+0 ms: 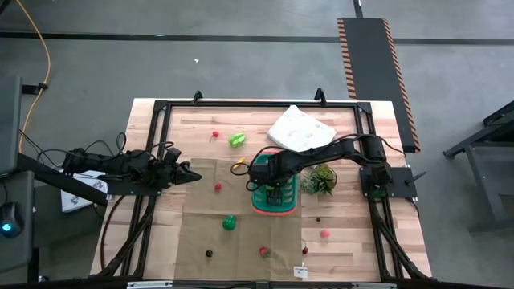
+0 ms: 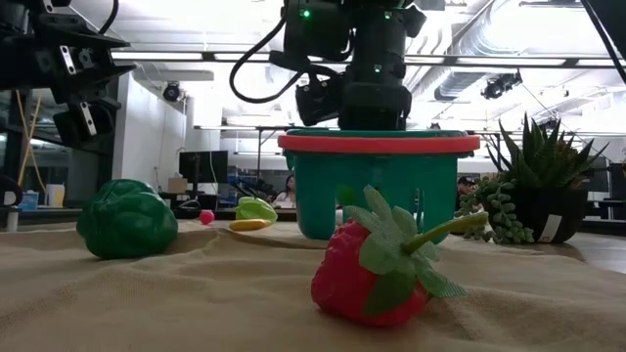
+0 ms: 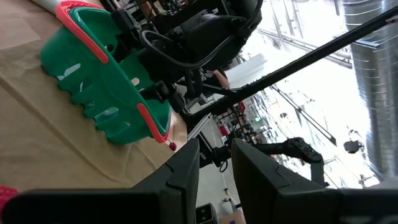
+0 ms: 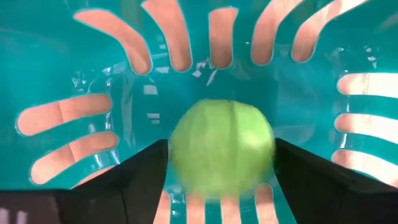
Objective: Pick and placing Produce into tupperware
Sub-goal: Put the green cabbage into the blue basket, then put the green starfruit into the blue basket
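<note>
Wooden worktop [image 1: 353, 241] under tan cloth. Left gripper [image 1: 189, 173] waits well left of the basket [image 1: 274, 201], jaws nearly closed, empty. Right gripper [image 1: 259, 172] sits over the basket, jaws spread wide; a round green piece [image 4: 222, 149] lies between them, inside the basket.

We see the teal slotted basket [image 1: 275, 198] with its red rim standing upright. A round light-green fruit [image 4: 222, 149] sits inside it. Beside the basket lie a strawberry [image 2: 377, 266], a dark-green leafy piece [image 2: 127, 219] and a yellow piece [image 2: 250, 224].
</note>
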